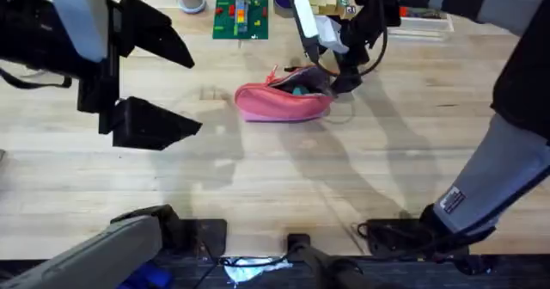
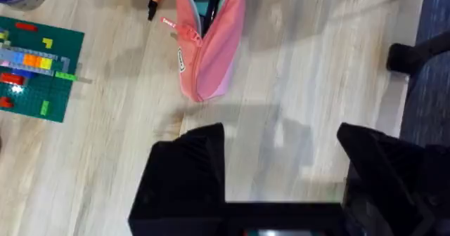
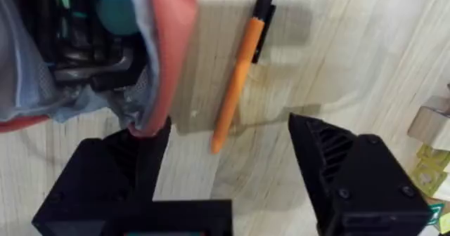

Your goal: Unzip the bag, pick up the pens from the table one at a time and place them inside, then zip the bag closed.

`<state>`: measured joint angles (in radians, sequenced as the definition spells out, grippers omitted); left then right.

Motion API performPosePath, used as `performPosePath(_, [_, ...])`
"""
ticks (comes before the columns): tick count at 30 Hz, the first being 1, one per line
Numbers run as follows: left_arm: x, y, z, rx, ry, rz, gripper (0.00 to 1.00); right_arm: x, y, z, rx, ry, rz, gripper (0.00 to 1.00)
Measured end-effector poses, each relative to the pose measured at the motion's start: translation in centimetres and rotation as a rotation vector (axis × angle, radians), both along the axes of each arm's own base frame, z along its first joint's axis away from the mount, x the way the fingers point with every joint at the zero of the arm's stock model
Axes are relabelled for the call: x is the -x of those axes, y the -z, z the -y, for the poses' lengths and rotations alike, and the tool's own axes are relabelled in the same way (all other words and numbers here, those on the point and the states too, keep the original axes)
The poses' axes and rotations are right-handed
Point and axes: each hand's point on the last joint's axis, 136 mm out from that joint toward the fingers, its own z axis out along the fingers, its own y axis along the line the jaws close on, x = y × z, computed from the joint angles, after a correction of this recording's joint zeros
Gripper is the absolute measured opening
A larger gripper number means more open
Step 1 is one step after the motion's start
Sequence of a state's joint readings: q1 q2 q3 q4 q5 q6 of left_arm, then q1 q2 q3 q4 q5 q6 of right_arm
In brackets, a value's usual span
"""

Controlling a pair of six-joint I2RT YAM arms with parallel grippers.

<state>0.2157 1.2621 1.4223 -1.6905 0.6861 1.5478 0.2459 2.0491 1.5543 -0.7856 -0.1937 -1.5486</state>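
Bare table [image 1: 284, 169] before bag [image 1: 279, 105]

L gripper [image 1: 150, 87] open, raised; R gripper [image 3: 228, 148] open, low.

The overhead camera looks down and forward from above the arm bases, taking in the whole table [image 1: 284, 164] with the bag [image 1: 282, 101] toward the far middle. The left wrist camera looks down from well above and to one end of the bag [image 2: 208, 43]. The right wrist camera hangs very close over the bag's open mouth [image 3: 105, 46], facing down. All three share the bag.
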Motion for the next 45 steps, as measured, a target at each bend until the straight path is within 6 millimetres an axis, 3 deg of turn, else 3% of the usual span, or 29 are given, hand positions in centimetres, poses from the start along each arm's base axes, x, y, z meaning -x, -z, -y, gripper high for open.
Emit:
performPosePath(9, [0.0, 0.0, 0.0, -0.002, 0.0, 0.0, 0.995, 0.1, 0.3, 0.0, -0.033, 0.014, -0.037, 0.994])
performPosePath(20, [0.0, 0.0, 0.0, -0.002, 0.0, -0.001, 0.996, 0.9, 0.7, 0.3, -0.059, 0.069, -0.122, 0.924])
performPosePath(30, [0.0, 0.0, 0.0, -0.002, 0.0, -0.001, 0.995, 2.1, 0.9, 0.1, -0.071, 0.076, -0.176, 0.531])
performPosePath(36, [0.0, 0.0, 0.0, -0.002, 0.0, -0.001, 0.995, 1.6, 1.0, -0.5, -0.089, 0.068, -0.157, 0.073])
performPosePath(45, [0.0, 0.0, 0.0, -0.002, 0.0, -0.001, 0.995, 1.5, 0.9, -0.5, -0.093, 0.067, -0.154, 0.033])
